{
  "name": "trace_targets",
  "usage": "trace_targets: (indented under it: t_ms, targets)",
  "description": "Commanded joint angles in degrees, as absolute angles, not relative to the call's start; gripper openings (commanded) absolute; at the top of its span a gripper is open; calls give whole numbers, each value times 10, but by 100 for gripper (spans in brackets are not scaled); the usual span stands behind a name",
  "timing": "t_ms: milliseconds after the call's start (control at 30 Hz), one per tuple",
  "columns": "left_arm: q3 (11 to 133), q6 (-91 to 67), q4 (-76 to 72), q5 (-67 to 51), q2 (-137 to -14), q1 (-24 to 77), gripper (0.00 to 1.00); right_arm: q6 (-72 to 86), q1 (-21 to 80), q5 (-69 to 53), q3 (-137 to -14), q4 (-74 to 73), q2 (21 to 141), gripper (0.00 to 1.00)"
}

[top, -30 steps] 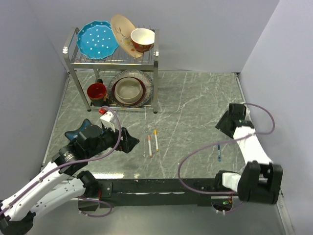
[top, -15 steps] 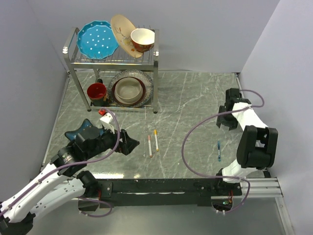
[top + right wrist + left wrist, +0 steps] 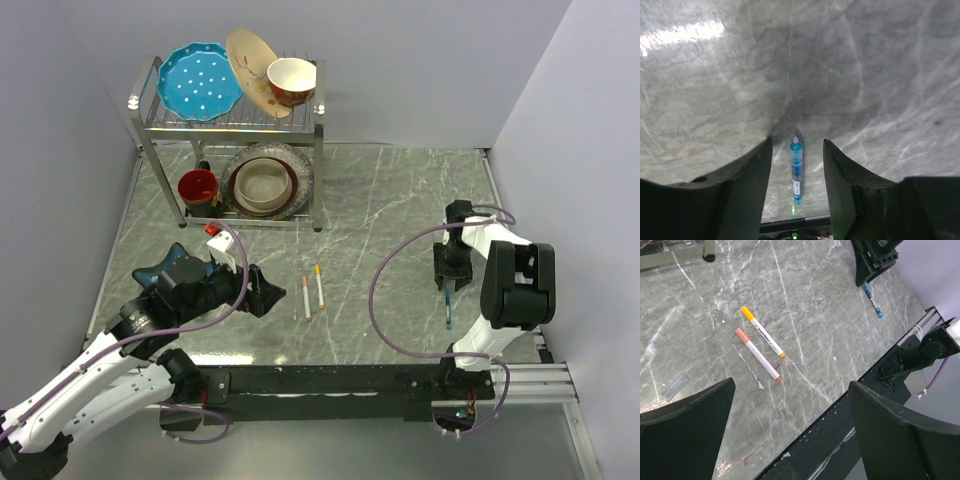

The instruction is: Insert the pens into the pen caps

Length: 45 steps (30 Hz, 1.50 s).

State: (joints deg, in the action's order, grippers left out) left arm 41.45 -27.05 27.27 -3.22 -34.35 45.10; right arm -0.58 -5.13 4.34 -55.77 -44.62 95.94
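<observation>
You had the right tool (image 3: 796, 143) open astride the blue pen (image 3: 796, 172) on the bench (image 3: 840, 315), its barrel print too small to read, and the left tool (image 3: 791, 390) wide open near two white pens (image 3: 760, 356), their lettering equally illegible.

You had no words, numbers or brand marks you could read in any view. The blue pen (image 3: 796, 171) carried a small pale band with dark specks near its lower end, too small to make out. The yellow-capped white pen (image 3: 763, 333) showed a faint bluish marking on its barrel, blurred beyond reading. The red-and-white tag (image 3: 213, 232) on the left arm gave no legible lettering.
</observation>
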Motion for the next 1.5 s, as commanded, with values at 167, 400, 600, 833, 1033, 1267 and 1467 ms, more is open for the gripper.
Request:
trace_targets:
  t_ms: [167,400,600,833,1033,1267,1467]
  targets:
    - [414,-260,252,-25,-338,453,99,-14,-44,39,-559,-451,987,33]
    - [411,-260,251,-11,-331,453,99,-19,-26,40,-566,-448,975,17]
    - [411,-262,255,-2,-330,453,99,-22,-5,33,-586,-445,971,2]
    - [406,-258,249,-4,-328,453,99,-11,101,-45,-646,-411,954,0]
    - [407,-266,252,16,-329,453,99,35,212,-41,-684,-379,992,0]
    - [402,-291,230,-10,-344,453,99,76,270,-109,-687,-323,944,0]
    - [396,-344,182,-53,-391,454,94,96,330,-151,-664,-299,850,0]
